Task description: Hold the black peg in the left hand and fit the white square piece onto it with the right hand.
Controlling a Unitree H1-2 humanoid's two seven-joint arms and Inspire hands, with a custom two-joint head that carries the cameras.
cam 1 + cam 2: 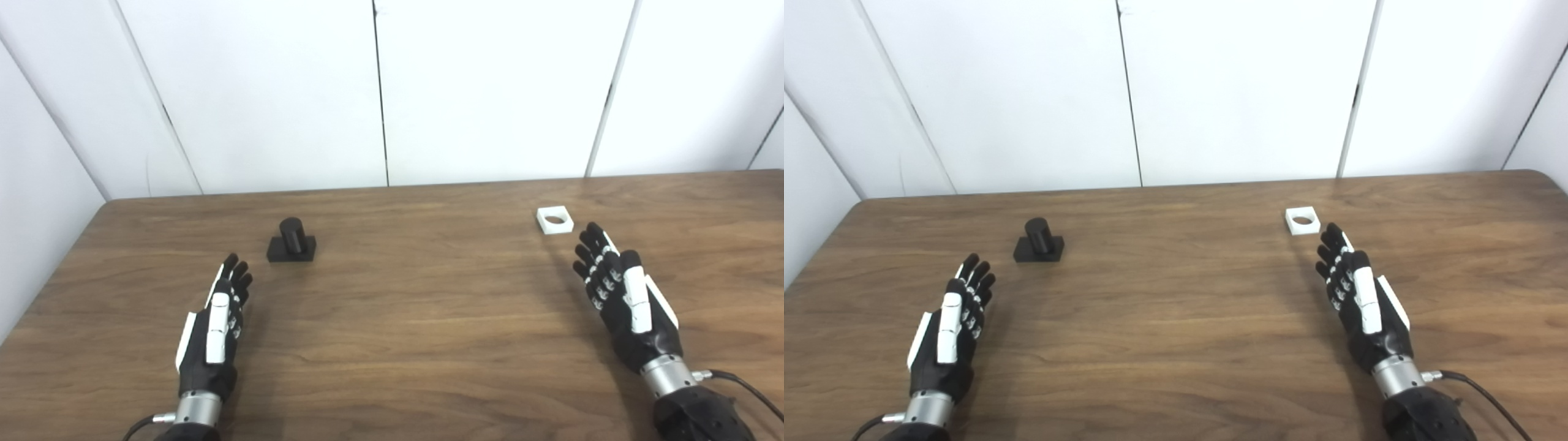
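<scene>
The black peg [292,240] stands upright on its square black base, left of the table's middle. My left hand [217,324] hovers open nearer to me and a little left of it, fingers stretched toward it, holding nothing. The white square piece [555,220] with a round hole lies flat at the right rear of the table. My right hand [621,295] is open just in front of that piece, fingertips a short gap from it, also holding nothing.
The wooden table [404,318] ends at white wall panels [380,92] behind and at the left. A black cable [744,386] trails from my right wrist near the bottom right corner.
</scene>
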